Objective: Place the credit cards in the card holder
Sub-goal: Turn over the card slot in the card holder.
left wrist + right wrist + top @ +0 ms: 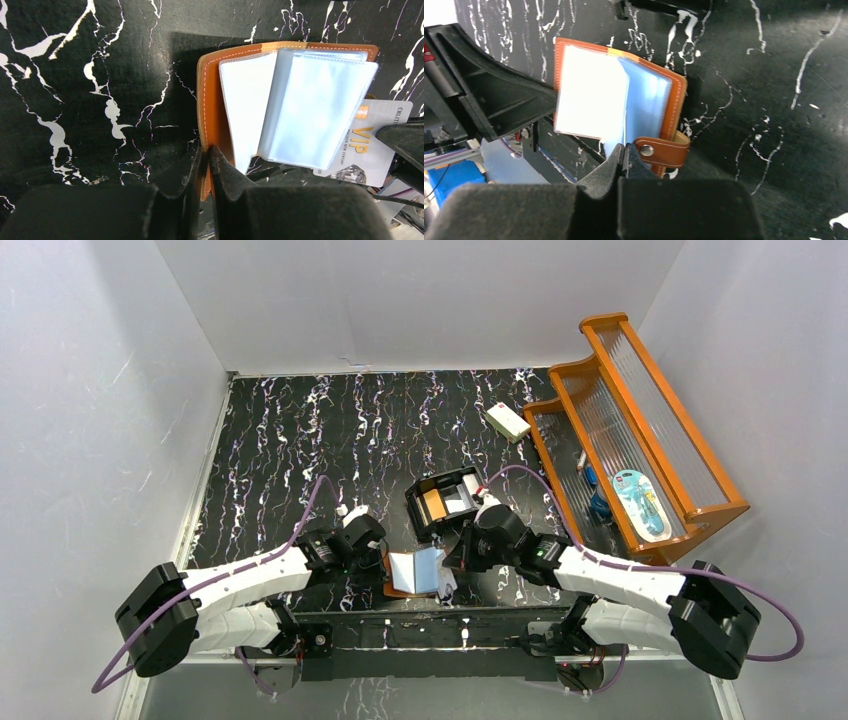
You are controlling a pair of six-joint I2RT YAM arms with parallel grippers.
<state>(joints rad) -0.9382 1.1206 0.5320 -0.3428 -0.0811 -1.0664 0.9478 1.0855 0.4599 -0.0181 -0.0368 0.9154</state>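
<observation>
Card holder [212,100]: open at the worktop's [100,75] near edge, sleeves fanned
Left pincer [206,155]: clamped on its leather cover, likely steadying it
Right pincer [624,152]: closed on VIP card [370,150], apparently offering it to a sleeve

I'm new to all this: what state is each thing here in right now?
card holder: open, sleeves fanned.
VIP card: partly under the sleeves, sticking out.
left gripper: jaws shut on the card holder's cover edge.
right gripper: jaws shut, apparently on the VIP card.
black box: open-topped, orange card and white card inside.
white block: lying flat, untouched.
</observation>
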